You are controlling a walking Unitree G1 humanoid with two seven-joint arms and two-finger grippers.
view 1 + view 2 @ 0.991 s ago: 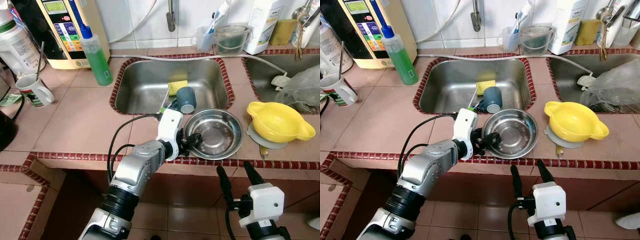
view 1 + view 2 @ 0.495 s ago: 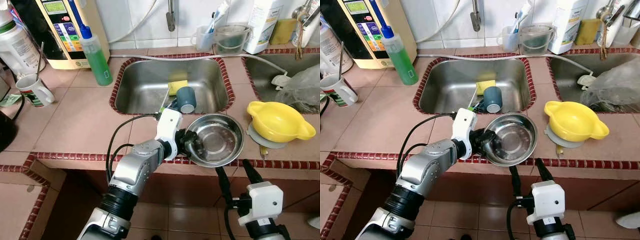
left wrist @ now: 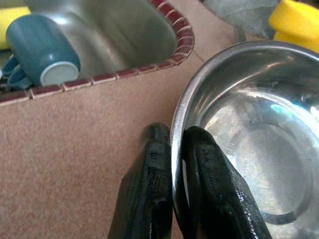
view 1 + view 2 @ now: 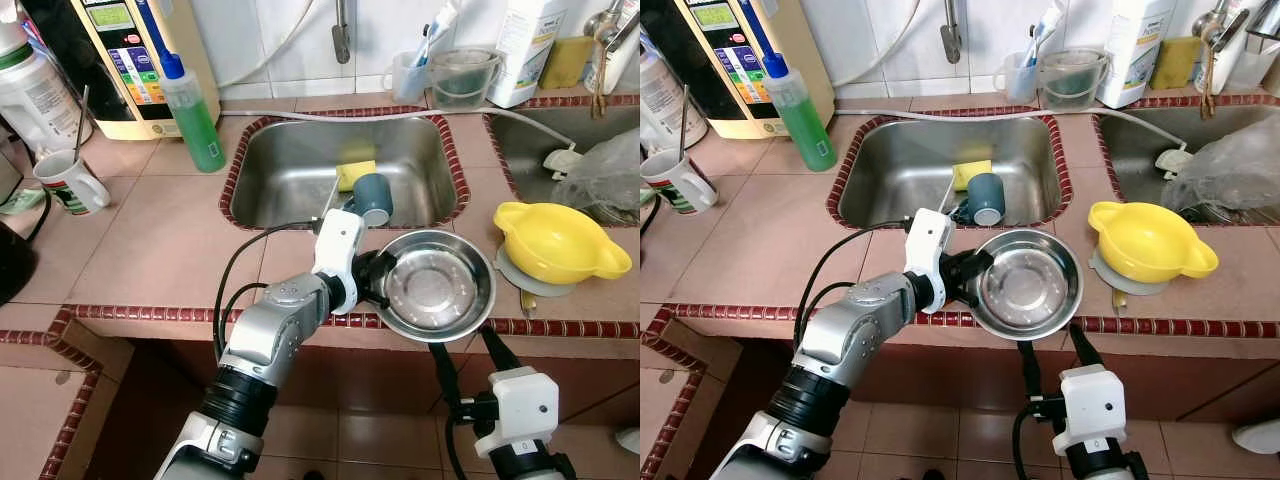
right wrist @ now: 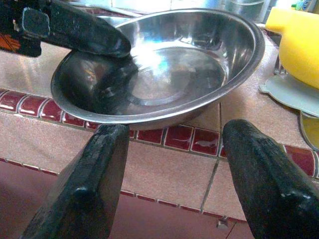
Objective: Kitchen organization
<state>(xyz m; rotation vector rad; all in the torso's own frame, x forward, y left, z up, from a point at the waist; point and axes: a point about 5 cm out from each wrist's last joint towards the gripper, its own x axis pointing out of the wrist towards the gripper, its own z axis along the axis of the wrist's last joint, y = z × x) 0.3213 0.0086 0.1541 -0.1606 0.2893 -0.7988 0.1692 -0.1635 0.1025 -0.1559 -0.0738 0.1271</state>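
Note:
A round stainless steel bowl (image 4: 437, 286) hangs just above the tiled counter's front edge (image 4: 150, 317), sticking out past it. My left gripper (image 4: 376, 281) is shut on the bowl's near-left rim. In the left wrist view its black fingers (image 3: 149, 164) pinch the rim, one inside the bowl (image 3: 249, 149) and one outside. My right gripper (image 4: 468, 358) is open below the counter edge, under the bowl. In the right wrist view its fingers (image 5: 89, 179) spread wide under the bowl (image 5: 174, 64), holding nothing.
The sink (image 4: 290, 170) behind holds a blue mug (image 4: 372, 197) and a yellow sponge (image 4: 355, 173). A yellow bowl (image 4: 555, 243) stands to the right, beside a plastic bag (image 4: 605, 175). On the left are a green soap bottle (image 4: 192, 110) and a white mug (image 4: 70, 180).
The bowl rested on the counter, then tipped up. Now my left gripper holds it raised, still tipped up and further out over the front edge. The right gripper has sunk slightly.

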